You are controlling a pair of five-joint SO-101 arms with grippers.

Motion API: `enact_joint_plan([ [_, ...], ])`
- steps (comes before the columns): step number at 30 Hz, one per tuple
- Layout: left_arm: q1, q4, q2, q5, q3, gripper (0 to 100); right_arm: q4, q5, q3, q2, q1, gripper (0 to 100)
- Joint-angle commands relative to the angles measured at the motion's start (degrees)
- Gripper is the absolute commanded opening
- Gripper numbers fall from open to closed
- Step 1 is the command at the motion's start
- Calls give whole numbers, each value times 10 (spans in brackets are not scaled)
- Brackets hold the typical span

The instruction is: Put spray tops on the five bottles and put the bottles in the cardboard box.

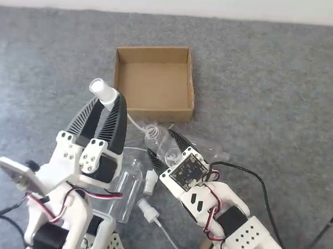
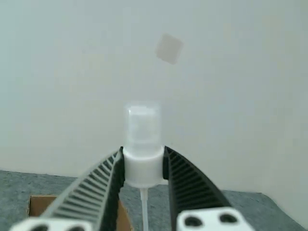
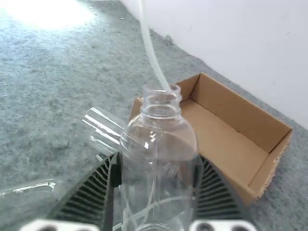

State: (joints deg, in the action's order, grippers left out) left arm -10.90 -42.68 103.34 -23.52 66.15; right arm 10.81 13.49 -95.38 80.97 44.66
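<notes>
Clear bottle (image 3: 159,139) in right claw (image 3: 156,168); spray top (image 2: 143,130) in left claw (image 2: 143,161)

The left arm (image 1: 69,175) is standing at the lower left of the high view. Its wrist is tipping the left gripper (image 1: 107,101) toward the top of the frame, and the black fingers (image 2: 103,185) are pinching a spray top (image 2: 143,161) between their tips. The right arm (image 1: 228,217) is stretching in from the lower right, angling toward the centre. The right gripper (image 1: 162,145) is sitting low over the worktop, with its fingers (image 3: 91,187) pressing on either side of a clear bottle (image 3: 156,144).
</notes>
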Motion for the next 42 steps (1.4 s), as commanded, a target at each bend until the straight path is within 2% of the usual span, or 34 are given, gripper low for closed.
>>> enact_joint_plan([
  [1,-6,-1,9,-4,7,13,-14,7,-1,13,6,69],
  [13,-15,-1,9,-4,49,13,-14,7,3,13,6,69],
  [18,-47,-2,9,47,72,13,-14,7,4,13,6,69],
  [23,-51,-36,9,59,79,19,-14,7,4,14,6,69],
  [27,-51,-68,9,70,70,98,-14,7,4,14,6,69],
  [33,-50,-77,9,72,69,132,-14,7,2,14,6,69],
  [37,-47,-87,9,70,68,220,-14,7,2,14,6,69],
  [42,-47,-111,9,70,42,225,-14,7,2,14,6,69],
])
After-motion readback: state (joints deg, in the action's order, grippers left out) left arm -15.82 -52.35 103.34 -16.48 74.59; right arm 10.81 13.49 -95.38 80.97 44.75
